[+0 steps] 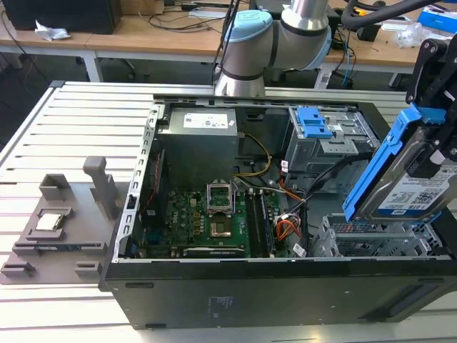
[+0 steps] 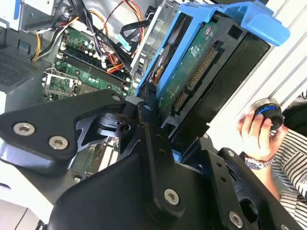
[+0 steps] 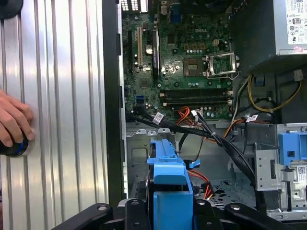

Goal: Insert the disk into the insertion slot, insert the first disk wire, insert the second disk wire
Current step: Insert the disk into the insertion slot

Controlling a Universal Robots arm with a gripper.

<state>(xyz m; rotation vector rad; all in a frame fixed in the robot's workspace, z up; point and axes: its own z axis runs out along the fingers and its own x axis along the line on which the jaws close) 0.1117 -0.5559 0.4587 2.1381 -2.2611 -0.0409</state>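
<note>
Slatted metal desk (image 1: 78, 128) carrying one open black computer case (image 1: 235, 293), lying on its side with its interior upward; bare slats lie free around the case on the exterior view's left.

One robot arm (image 1: 250, 43) rises behind the case's far wall.

Inside the case: one grey power supply (image 1: 200, 139) at the far wall, one green motherboard (image 1: 200, 221) at the near wall, and two drive cages. The taller cage (image 1: 328, 139) carries a blue latch. The insertion slot (image 1: 371, 243), low and perforated, sits at the case's near corner on the exterior view's right, its bay open upward.

One grey fixture tray (image 1: 57, 229) lies on the desk beside the case, on the exterior view's left.

One disk (image 1: 414, 186), in its blue bracket, hangs tilted above the insertion slot. Its lower edge is close over the slot's upper rim; contact cannot be told. Black cables (image 3: 216, 139) cross the case between the taller cage and the slot, just beside the disk's blue edge, and an orange-and-red wire bundle (image 1: 285, 229) lies between the motherboard and the slot.

One hand (image 3: 168, 213), clamped narrow on the disk, a finger on each side of the bracket.

A person's fingers (image 3: 17, 122) rest on one round knob (image 3: 12, 146) on the desk outside the case.
</note>
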